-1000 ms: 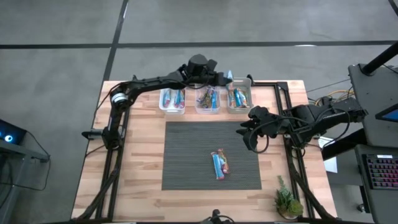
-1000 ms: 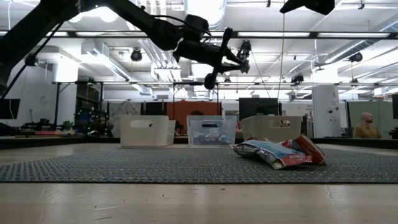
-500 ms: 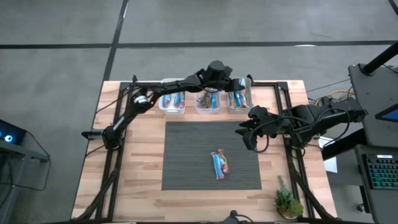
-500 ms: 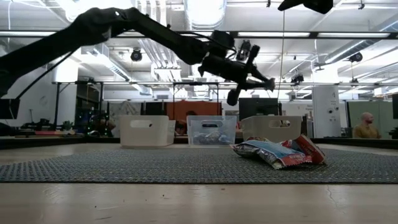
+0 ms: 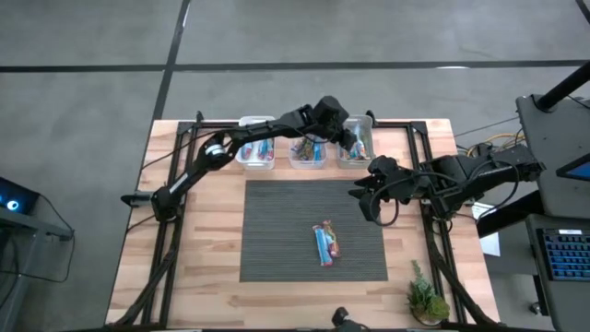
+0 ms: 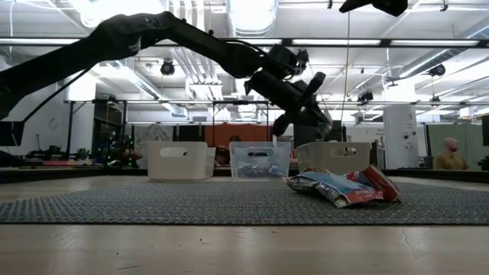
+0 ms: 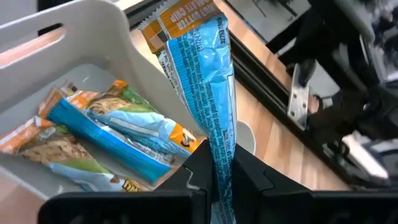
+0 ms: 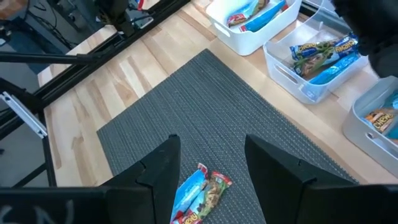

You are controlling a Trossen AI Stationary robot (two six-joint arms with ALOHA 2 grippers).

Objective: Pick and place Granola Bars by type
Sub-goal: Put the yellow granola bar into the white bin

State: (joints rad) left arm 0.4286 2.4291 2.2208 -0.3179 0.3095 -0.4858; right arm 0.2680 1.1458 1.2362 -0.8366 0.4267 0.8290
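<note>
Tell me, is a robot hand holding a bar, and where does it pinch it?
Yes. The left gripper pinches a blue bar by one end of its wrapper, over the right bin. The right gripper is open and empty.

right bin [image 8: 379, 124] cut off at edge

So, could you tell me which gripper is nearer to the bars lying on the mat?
The right gripper hovers near the bars; the left gripper is over the far bins, holding another bar.

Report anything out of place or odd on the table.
Nothing looks spilled or damaged. The only granola bars outside the bins lie together on the grey mat: the unsorted bars. The left tool holds a blue-wrapped bar over the right-hand bin.
</note>
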